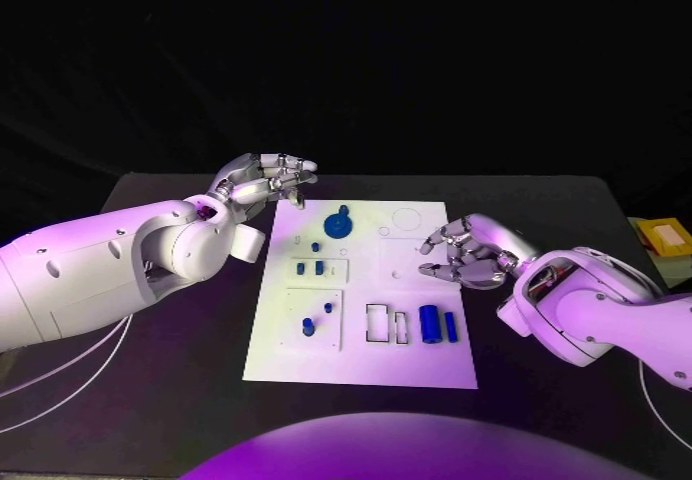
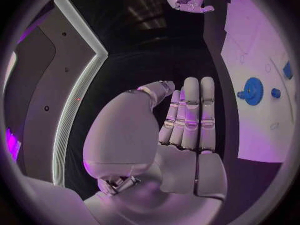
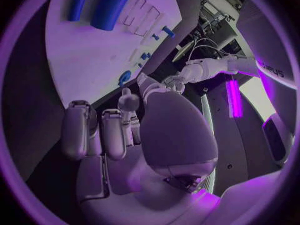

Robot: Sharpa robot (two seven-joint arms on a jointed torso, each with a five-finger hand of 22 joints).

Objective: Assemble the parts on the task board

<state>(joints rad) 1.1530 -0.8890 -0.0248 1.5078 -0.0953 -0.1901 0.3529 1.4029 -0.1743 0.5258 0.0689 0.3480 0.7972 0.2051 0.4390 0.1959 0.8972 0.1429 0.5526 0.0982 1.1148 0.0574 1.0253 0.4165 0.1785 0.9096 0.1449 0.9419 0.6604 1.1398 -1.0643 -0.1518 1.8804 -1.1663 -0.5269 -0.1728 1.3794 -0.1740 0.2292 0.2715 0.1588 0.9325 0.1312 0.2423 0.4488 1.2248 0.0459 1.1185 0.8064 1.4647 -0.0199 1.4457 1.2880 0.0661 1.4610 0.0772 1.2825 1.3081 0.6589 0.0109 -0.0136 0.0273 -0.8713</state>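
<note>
Head view: task board [image 1: 361, 350] mid-bench, blue parts [image 1: 440, 326] lie loose at 5 o'clock, blue gear [image 1: 339, 222] at 12; job looks hardly begun; left hand [image 1: 267, 180] and right hand [image 1: 464, 255] hold nothing | Left wrist: fingers straight, apart, gear nearby | Right wrist: fingers curled in, fingertips hard to see.

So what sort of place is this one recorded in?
Probably a robotics lab test bench, not a home or factory floor: a black table against a dark backdrop, a white task board with small blue parts, and cables and equipment behind in the right wrist view.
</note>
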